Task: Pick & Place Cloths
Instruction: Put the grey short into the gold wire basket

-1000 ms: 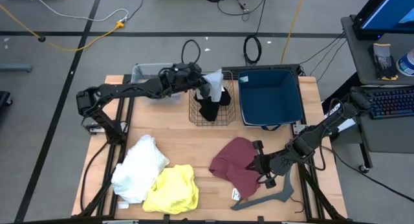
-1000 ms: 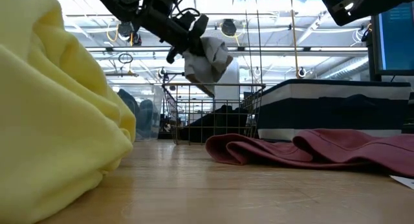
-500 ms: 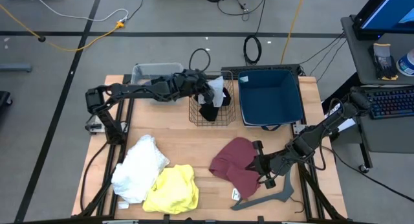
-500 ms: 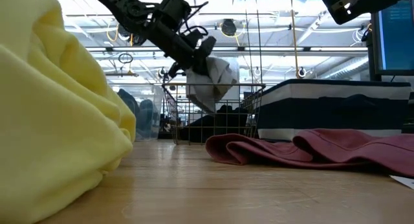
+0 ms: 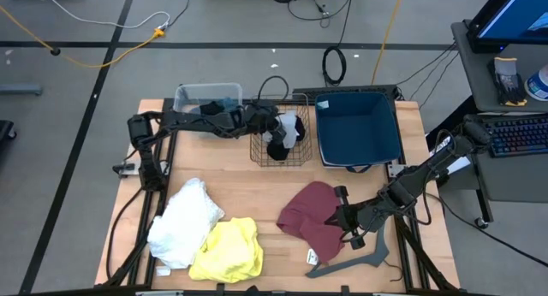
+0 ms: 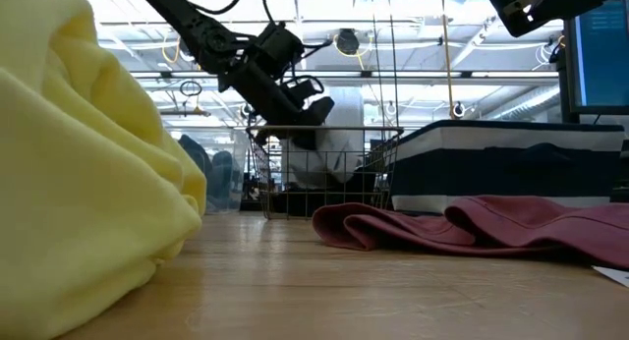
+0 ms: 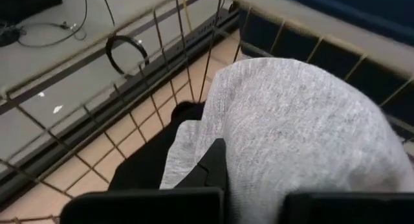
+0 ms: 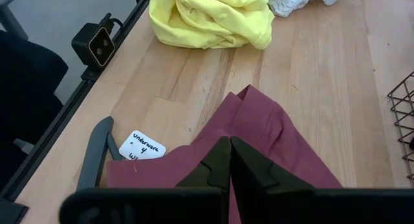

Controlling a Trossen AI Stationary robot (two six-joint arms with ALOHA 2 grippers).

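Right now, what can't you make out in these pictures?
- What lies under the grey cloth in the wire basket: left wrist view, the cloth covers it; only a black garment shows.
- Left gripper: its fingertips are buried in the grey cloth.
- The paper label: right wrist view, the maroon cloth covers its lower text.
- The dark grey hanger: high view, the right gripper overlaps one of its arms.
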